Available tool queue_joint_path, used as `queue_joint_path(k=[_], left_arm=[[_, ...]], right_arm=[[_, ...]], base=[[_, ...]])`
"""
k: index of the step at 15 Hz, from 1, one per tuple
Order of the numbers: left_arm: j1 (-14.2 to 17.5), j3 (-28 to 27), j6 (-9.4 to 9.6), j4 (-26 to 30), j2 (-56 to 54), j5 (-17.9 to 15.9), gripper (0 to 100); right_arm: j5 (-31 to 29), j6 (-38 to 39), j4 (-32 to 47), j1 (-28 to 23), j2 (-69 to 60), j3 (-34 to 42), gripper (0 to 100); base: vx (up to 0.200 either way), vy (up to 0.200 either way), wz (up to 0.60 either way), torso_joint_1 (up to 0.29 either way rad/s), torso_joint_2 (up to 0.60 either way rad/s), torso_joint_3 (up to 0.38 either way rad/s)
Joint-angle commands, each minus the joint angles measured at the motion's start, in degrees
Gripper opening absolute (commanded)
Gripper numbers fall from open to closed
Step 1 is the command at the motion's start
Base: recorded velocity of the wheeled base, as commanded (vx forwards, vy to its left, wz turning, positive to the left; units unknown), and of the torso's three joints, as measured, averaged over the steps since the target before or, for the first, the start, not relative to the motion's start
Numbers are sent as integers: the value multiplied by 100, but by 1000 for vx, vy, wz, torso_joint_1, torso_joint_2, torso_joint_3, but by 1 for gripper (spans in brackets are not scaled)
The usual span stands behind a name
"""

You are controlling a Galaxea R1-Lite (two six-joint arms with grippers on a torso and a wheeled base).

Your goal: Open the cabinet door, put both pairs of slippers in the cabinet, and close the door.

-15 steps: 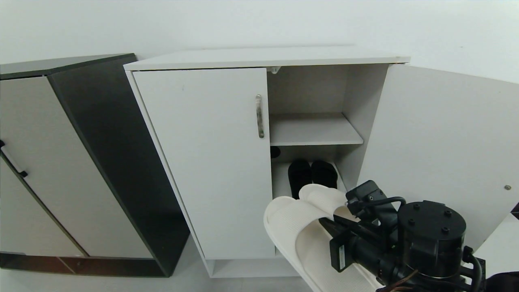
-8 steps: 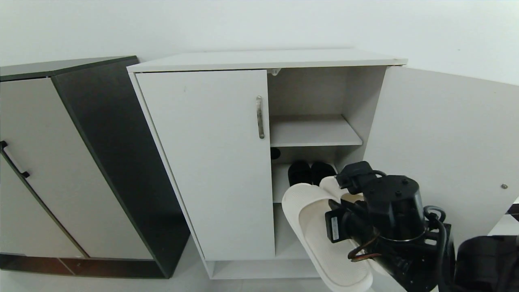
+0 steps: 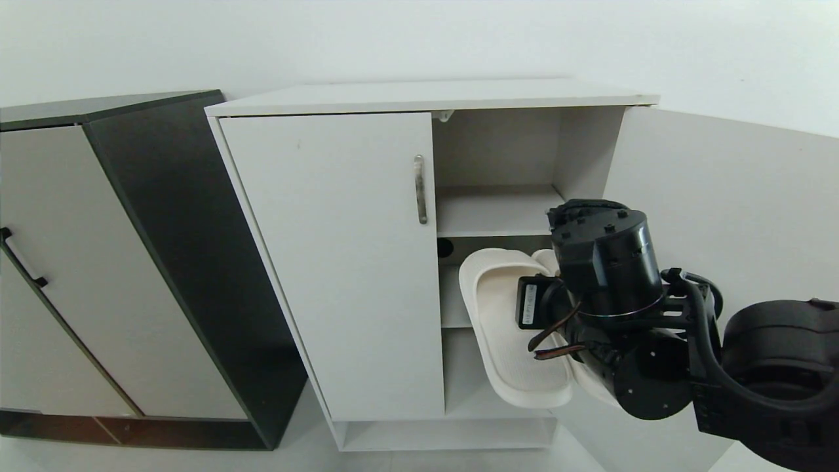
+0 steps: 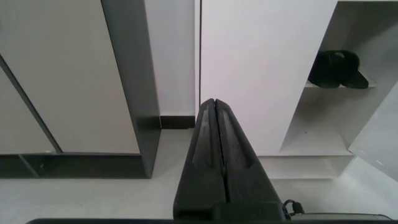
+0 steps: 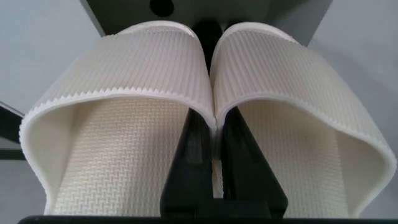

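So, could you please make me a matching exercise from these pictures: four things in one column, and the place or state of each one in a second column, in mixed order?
Things
1. white slippers
2. black slippers
3. left cabinet door
4. right cabinet door

Place or state
A. swung wide open
B. lying on an inner shelf
C. held in the right gripper
D. closed

Pairs: 1-C, 2-B, 3-D, 4-A

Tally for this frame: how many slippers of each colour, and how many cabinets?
White slippers: 2
Black slippers: 2
Cabinets: 2 (white cabinet, dark cabinet)
Total: 6
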Motion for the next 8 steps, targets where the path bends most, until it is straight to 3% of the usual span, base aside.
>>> queue_joint_path(k=[1,4,8], left_arm=[[4,1,-2,2,7,2,0],[4,1,7,2,7,2,0],[4,1,7,2,7,-7,0]], right_arm=[[0,-1,-4,7,29,-18,0],[9,-62,-452,166,214,-53,0],[97,-774,-1225,157,539,-88,0]], base=[[0,-200,0,2,2,2],[0,0,0,0,0,0],[0,0,0,0,0,0]])
